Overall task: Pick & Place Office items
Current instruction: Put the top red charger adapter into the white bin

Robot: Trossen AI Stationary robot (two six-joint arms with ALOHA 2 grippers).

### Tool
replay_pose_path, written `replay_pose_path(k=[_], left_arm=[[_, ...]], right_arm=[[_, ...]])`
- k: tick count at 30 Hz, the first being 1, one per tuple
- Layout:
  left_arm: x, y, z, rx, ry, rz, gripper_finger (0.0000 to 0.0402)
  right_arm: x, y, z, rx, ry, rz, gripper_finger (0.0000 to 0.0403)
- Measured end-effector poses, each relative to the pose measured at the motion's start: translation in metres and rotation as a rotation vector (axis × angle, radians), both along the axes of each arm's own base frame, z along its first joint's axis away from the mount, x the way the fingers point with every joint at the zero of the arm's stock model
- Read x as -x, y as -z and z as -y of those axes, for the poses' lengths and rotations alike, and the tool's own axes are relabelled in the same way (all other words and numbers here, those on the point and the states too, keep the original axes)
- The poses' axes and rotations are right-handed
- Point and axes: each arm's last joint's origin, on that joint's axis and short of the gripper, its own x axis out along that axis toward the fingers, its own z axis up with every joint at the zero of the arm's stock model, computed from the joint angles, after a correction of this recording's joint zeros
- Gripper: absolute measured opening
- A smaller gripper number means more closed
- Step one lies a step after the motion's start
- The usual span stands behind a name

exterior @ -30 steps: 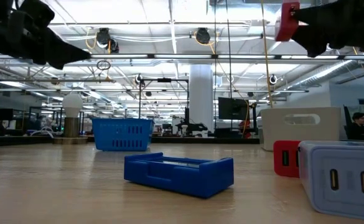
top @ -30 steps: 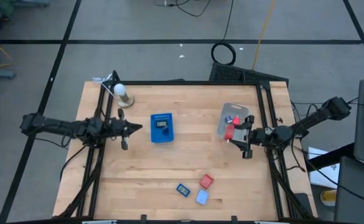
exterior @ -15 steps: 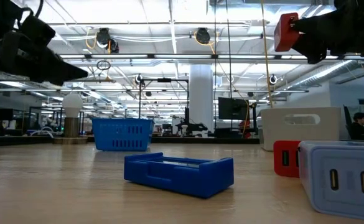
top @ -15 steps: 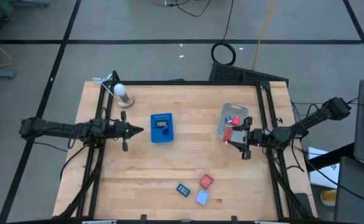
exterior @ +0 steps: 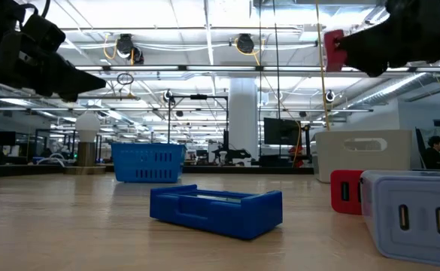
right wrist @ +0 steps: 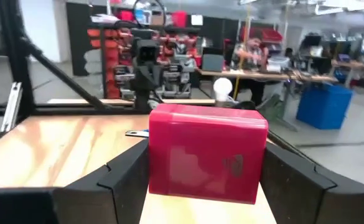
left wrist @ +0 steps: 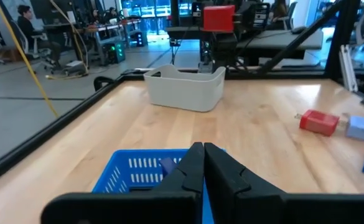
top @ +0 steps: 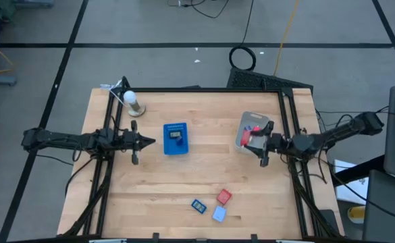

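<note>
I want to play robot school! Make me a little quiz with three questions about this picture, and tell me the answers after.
1. True or false: the right pincer is holding a red block up in the air.
2. What is straight under that block in the high view? A) the blue basket B) the grey bin C) the white bulb
3. Fill in: the left pincer is ____ and holds nothing.

Key:
1. True; the block sits between the right pincer's fingers, well above the table.
2. B; the block hangs over the grey bin.
3. Shut; its fingers are pressed together, hovering beside the blue basket.
</note>
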Motion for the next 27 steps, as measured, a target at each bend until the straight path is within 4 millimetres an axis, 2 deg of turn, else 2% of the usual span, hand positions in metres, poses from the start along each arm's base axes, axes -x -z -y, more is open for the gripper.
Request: replay_pose_path(k=[6, 13, 18, 23, 27], left_arm=[[0.000, 0.000, 0.000, 0.029, 0.007, 0.004, 0.0011], [0.000, 0.000, 0.000, 0.039, 0.006, 0.000, 0.0021], [0.000, 0.000, 0.000, 0.046, 0.005, 0.000, 0.0021], [0.000, 0.000, 0.000, 0.048, 0.005, 0.000, 0.0021], [0.000, 0.000, 0.000, 0.052, 0.004, 0.000, 0.0021]], right_arm=[[-0.002, -0.013, 0.007, -0.006, 0.049, -0.094, 0.0249], [-0.003, -0.055, 0.015, -0.021, 0.119, -0.237, 0.0249], [-0.004, -0.080, 0.022, -0.075, 0.204, -0.440, 0.0249], [-0.008, -0.085, 0.031, -0.143, 0.309, -0.670, 0.0249], [-0.012, -0.082, 0.039, -0.221, 0.288, -0.829, 0.0249]])
